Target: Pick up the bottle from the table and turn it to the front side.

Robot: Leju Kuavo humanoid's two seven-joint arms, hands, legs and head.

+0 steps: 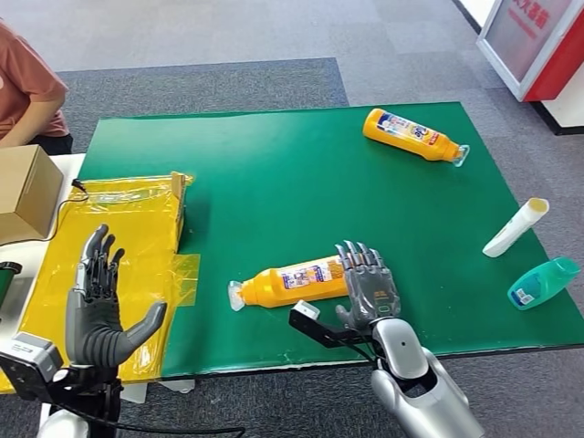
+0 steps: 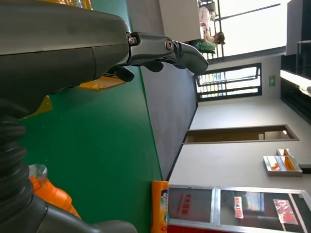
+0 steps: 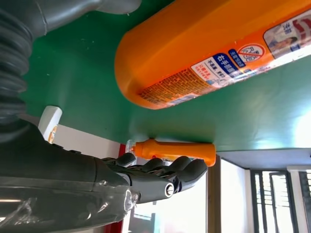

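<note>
Orange bottle lies on its side across the counter, just beside the right hand (fingers spread, holding nothing). Left hand, open too, is well apart.

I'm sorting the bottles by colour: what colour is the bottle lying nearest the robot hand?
Orange, with a white and blue label; the bottle shows best in the head view.

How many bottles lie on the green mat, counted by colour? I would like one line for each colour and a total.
Orange bottles: 2 (near one, far one)
White bottle: 1
Teal bottle: 1
Total: 4
</note>
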